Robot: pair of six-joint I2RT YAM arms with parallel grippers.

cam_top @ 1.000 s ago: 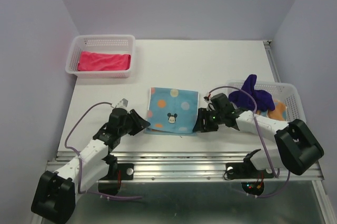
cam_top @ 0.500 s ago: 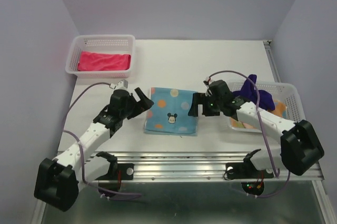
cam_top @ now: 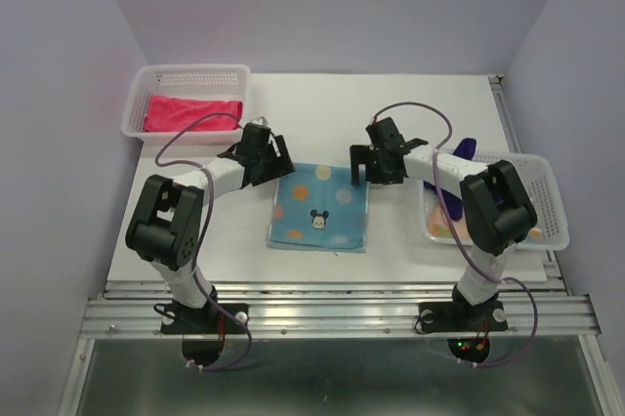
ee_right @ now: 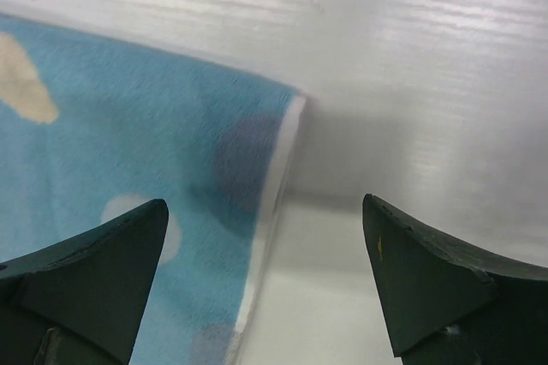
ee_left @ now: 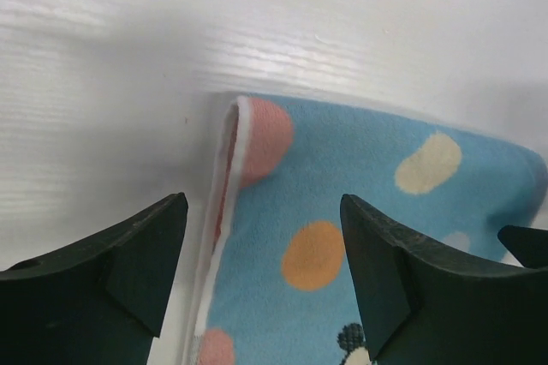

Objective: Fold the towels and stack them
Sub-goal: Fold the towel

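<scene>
Towels sit in three places in the top view. A blue dotted towel [cam_top: 320,209] lies flat on the desk [cam_top: 410,108] between the two arms, squared up as if ready for another fold. A magenta towel [cam_top: 193,113] rests folded in the left basket [cam_top: 186,72], which looks like the start of the stack. A dark purple towel [cam_top: 465,149] hangs over the rim of the right basket [cam_top: 549,203], where the unfolded ones seem to wait. The right arm crosses that basket and hides most of its contents, so an orange patch beneath it cannot be identified. The left fingers [cam_top: 280,156] hover by the blue towel's far left corner and the right fingers [cam_top: 358,166] by its far right corner. That matched placement suits lifting both corners together. Their spread is hard to read from above.

In the left wrist view the fingers are spread wide and hold nothing. They straddle the corner, where a white hem [ee_left: 224,202] shows two layers, so the towel is probably already doubled. Whether the tips touch the desk cannot be told, and the frame cuts off the towel's near part.

In the right wrist view the fingers are likewise spread and empty. The other corner lies between them, with bare desk under the right-hand one. A shadow falls across the white edge [ee_right: 272,211], so the layers there are hard to count.
</scene>
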